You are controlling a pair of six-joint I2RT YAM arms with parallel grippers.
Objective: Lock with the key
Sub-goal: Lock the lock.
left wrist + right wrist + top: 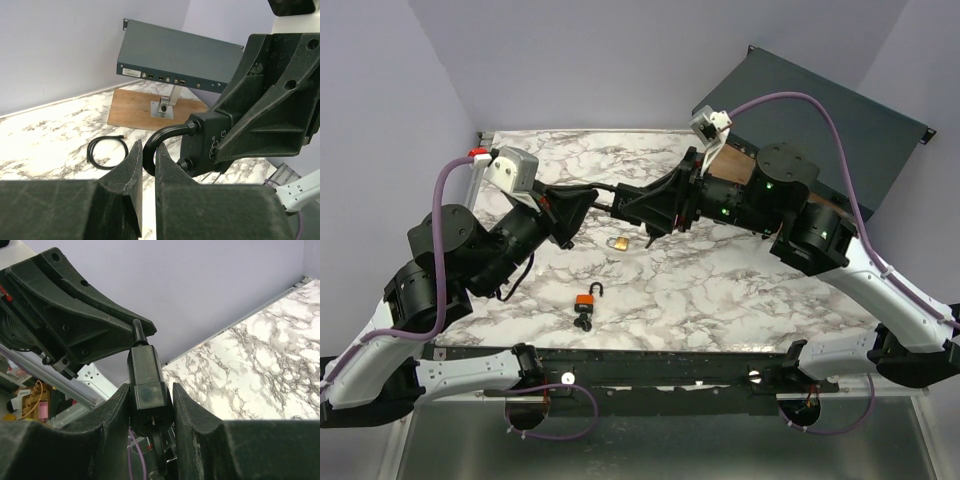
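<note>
Marbled tabletop (720, 290) below my pincers; right pincer (150, 396) clamps black rectangular padlock (146, 367), left pincer (148, 156) pinches its curved black shackle (161, 136).

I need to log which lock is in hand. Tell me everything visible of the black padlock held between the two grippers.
The black padlock is held in the air above the marble table, lying roughly sideways. Its blocky body looks matte and plastic-coated, and the right gripper clamps it on two opposite sides. Its curved black shackle points toward the left gripper, whose fingers pinch it. Whether the shackle is latched cannot be told.
</note>
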